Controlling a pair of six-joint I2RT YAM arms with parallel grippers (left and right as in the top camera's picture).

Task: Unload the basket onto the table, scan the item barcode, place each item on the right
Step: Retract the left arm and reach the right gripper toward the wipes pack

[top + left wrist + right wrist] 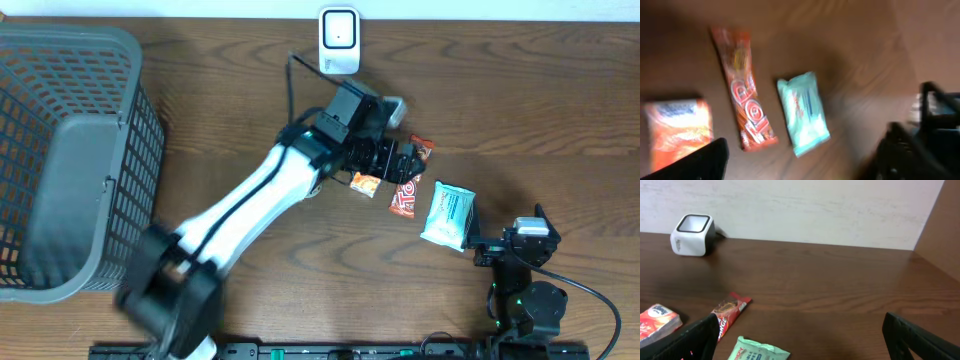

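Observation:
Four items lie on the wooden table: a small orange packet, a long red bar, a mint-green wipes pack and one mostly hidden under my left arm. The white scanner stands at the far edge. My left gripper hovers above the red bar, open, with nothing between its fingers. This view is blurred. My right gripper rests open near the front right, beside the wipes pack. The red bar and the orange packet lie to its left.
A large grey mesh basket fills the left side of the table. The left arm's black cable runs along the arm. A light wall backs the table.

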